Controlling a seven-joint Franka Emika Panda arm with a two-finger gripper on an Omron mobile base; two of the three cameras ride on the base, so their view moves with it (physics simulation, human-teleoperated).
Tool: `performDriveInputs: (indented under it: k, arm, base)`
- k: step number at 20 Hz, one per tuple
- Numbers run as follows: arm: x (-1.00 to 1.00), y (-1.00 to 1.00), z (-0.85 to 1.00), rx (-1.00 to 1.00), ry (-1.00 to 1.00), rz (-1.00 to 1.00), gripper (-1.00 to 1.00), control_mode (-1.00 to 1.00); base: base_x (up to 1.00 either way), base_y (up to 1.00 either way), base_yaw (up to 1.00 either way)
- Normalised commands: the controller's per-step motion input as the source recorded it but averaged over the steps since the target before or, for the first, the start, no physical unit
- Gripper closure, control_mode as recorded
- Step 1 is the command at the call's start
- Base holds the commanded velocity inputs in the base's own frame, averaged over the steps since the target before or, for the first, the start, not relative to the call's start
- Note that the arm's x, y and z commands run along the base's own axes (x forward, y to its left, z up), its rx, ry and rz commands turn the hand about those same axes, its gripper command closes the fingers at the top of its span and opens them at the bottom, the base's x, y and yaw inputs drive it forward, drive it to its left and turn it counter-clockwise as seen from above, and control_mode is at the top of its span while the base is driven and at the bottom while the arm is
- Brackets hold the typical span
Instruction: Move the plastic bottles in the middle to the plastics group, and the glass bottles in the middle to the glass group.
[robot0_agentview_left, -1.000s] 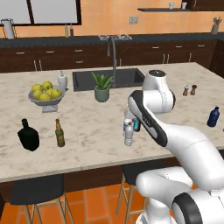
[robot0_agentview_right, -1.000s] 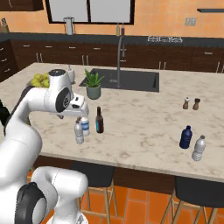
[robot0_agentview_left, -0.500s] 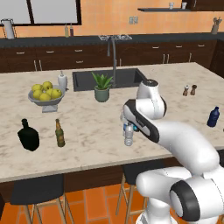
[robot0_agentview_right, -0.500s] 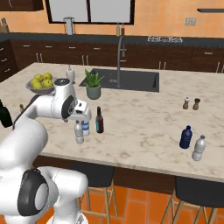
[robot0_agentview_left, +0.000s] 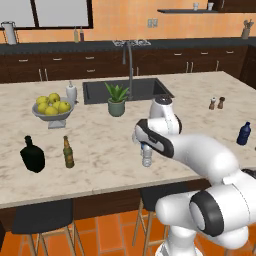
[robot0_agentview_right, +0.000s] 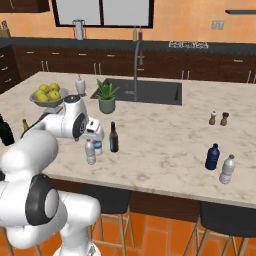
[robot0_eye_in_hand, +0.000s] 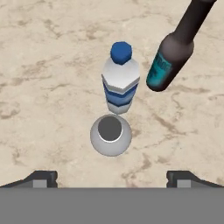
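Note:
In the hand view my gripper (robot0_eye_in_hand: 111, 179) is open and looks straight down on the plain greyish plastic bottle (robot0_eye_in_hand: 110, 134), which stands between the two fingertips (robot0_eye_in_hand: 41, 178), untouched. Just beyond it stands the blue-labelled plastic bottle (robot0_eye_in_hand: 121, 76), and to its right the dark brown glass bottle (robot0_eye_in_hand: 170, 65) with a cyan label. From the right base the gripper (robot0_agentview_right: 95, 134) hangs over the greyish bottle (robot0_agentview_right: 90, 152), the blue-labelled one (robot0_agentview_right: 98, 147) and the brown bottle (robot0_agentview_right: 114, 137). The dark blue bottle (robot0_agentview_right: 212, 157) stands far right. The black flask (robot0_agentview_left: 32, 155) and amber bottle (robot0_agentview_left: 68, 152) stand far left.
A clear bottle (robot0_agentview_right: 227, 169) stands beside the dark blue one. A fruit bowl (robot0_agentview_left: 51, 107), a white dispenser (robot0_agentview_left: 72, 93), a potted plant (robot0_agentview_left: 117, 100) and the sink (robot0_agentview_left: 125, 90) lie behind the bottles. Salt and pepper shakers (robot0_agentview_left: 216, 103) stand at the right. Stools sit below the counter's front edge.
The hand has come lower over the middle bottles, with its jaws still wide. The bottles have not moved.

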Motion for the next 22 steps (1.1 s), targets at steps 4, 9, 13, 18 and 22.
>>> performDriveInputs:
  k: [4,9,13,18,22]
  arm:
    - [0.21,0.14,-0.24,0.00,-0.04,0.00,-1.00,-1.00]
    - [0.02,-0.01,-0.15,-0.02,-0.01,-0.01,-1.00,-1.00]
    - [0.00,-0.05,-0.18,-0.04,0.00,-0.01,-1.00,-1.00]
    - [0.08,-0.05,-0.20,0.00,0.00,0.00,-1.00,-1.00]
    - [0.01,-0.07,-0.19,0.00,0.00,0.00,-1.00,-1.00]
  base:
    - [0.00,0.00,0.00]
    - [0.00,0.00,0.00]
    - [0.00,0.00,0.00]
    - [0.00,0.00,0.00]
    - [0.00,0.00,0.00]
